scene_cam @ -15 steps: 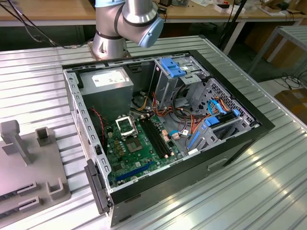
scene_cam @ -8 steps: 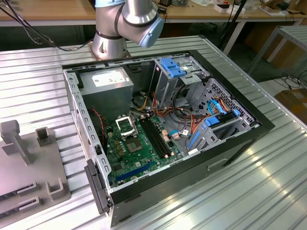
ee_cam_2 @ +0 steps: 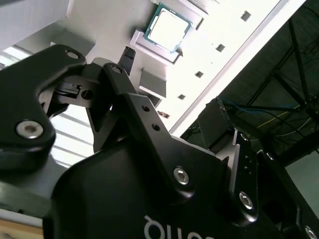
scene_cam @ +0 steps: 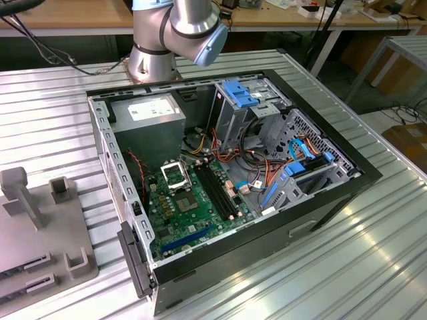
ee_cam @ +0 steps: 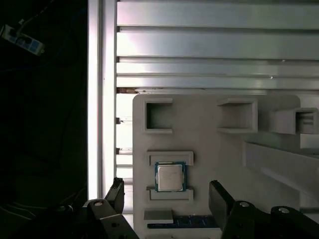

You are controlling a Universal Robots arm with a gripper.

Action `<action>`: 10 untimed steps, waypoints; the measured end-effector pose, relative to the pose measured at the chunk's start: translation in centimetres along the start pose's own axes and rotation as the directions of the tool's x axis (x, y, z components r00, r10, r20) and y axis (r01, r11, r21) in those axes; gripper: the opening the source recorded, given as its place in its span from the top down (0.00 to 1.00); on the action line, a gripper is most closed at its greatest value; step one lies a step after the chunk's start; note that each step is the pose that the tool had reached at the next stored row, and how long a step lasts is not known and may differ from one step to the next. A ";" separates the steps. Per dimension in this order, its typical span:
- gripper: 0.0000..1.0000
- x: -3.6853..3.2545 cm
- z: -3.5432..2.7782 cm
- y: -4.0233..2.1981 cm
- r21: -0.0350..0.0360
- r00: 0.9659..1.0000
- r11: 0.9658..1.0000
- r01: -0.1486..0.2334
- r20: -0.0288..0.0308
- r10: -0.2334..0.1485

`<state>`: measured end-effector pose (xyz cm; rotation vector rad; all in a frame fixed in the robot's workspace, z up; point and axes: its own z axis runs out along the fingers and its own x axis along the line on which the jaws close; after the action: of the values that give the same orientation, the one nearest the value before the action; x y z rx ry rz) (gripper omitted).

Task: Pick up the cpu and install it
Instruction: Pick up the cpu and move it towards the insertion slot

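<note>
Ribbed aluminium table [scene_cam: 347, 267] is used as the work surface, with wooden benches [scene_cam: 67, 13] seen behind it. Most of the middle is taken up by an open PC case [scene_cam: 320, 200] laid on its side, guts exposed: green motherboard [scene_cam: 193, 207], grey power supply [scene_cam: 150, 117], blue drive brackets [scene_cam: 239, 93] and a tangle of wires [scene_cam: 227, 150]. The robot arm [scene_cam: 177, 33] is mounted at the table's far edge, just behind the case. Toward the table's edge on the exterior view's left, a grey tray [scene_cam: 33, 253] with moulded pockets and posts is set down beside the case.

In the first wrist view the gripper [ee_cam: 168, 199] is seen held over that tray, fingers [ee_cam: 116, 195] spread wide and nothing pinched between them. The cpu [ee_cam: 169, 177] is found lying flat, pale face up, in a shallow framed pocket close to the tray's edge that runs along the table's edge. It's lined up with the gap between the two fingertips, just past them, and no contact with either is seen.

Smallest bit: the socket [scene_cam: 175, 175], a silver-framed black square, is fixed near the motherboard's far edge, next to the power supply and well apart from the cpu.
</note>
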<state>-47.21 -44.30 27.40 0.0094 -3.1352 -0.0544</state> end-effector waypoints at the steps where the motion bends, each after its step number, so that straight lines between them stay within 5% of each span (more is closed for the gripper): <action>1: 0.22 0.00 0.18 -0.01 0.000 1.000 1.000 0.000 0.000 0.000; 5: 0.09 -0.01 1.10 -0.15 0.000 1.000 1.000 0.000 0.000 0.000; 10: 0.10 -0.01 2.36 -0.41 0.000 1.000 1.000 0.000 0.000 0.000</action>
<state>-47.21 -44.63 25.03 0.0100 -3.1352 -0.0544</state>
